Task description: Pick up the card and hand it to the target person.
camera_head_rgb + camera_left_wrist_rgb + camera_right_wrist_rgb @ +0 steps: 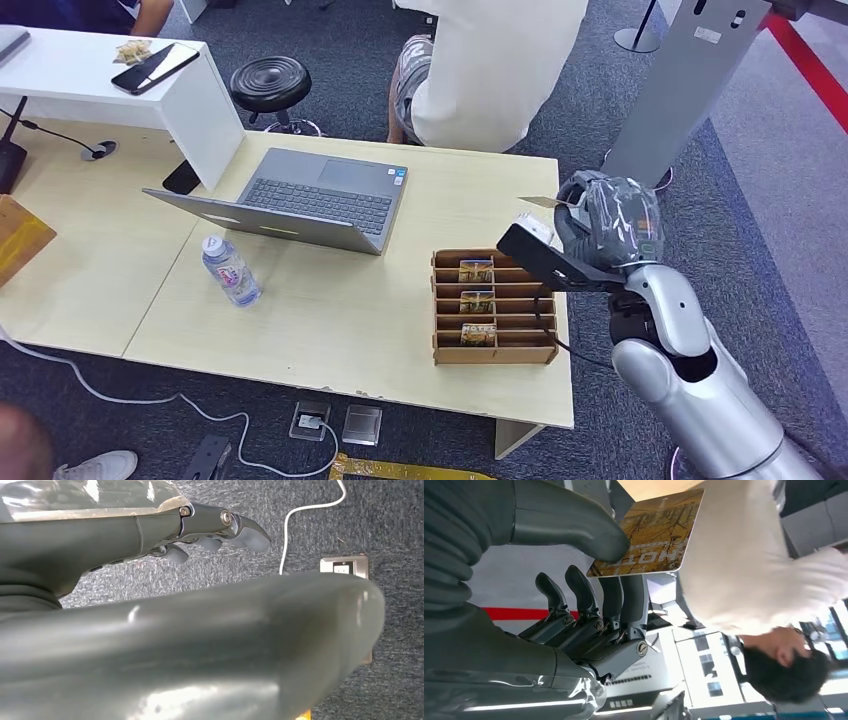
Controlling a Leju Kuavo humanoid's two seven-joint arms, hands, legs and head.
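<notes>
Holding one card (651, 532) between its thumb and fingers (624, 597), the right hand (600, 222) is raised past the desk's right edge, beside the wooden rack (494, 345). In the head view the card (540, 202) shows as a thin pale edge sticking out toward the person (495, 65) in a white top, who sits at the far side of the desk (330, 320). The right wrist view shows the card's yellow-brown printed face, one corner pressed under the thumb, with the white top right behind it.

The left hand (215, 532) hangs over grey carpet; its fingers are slightly curled and apart, holding nothing.

Three cards remain in the rack, each upright in its own slot: one (476, 270) near the back, one (477, 301) in the middle, one (479, 333) near the front.

On the desk stand one open laptop (320, 195) and one water bottle (231, 270), the bottle just in front of the laptop's left corner. One white shelf (100, 85) at the far left carries one black phone (155, 68). One black stool (271, 85) sits behind the desk, left of the person. Two floor sockets (337, 422) lie side by side on the carpet below the desk, and one white cable (130, 400) runs to them. One white shoe (95, 466) shows at the lower left corner.
</notes>
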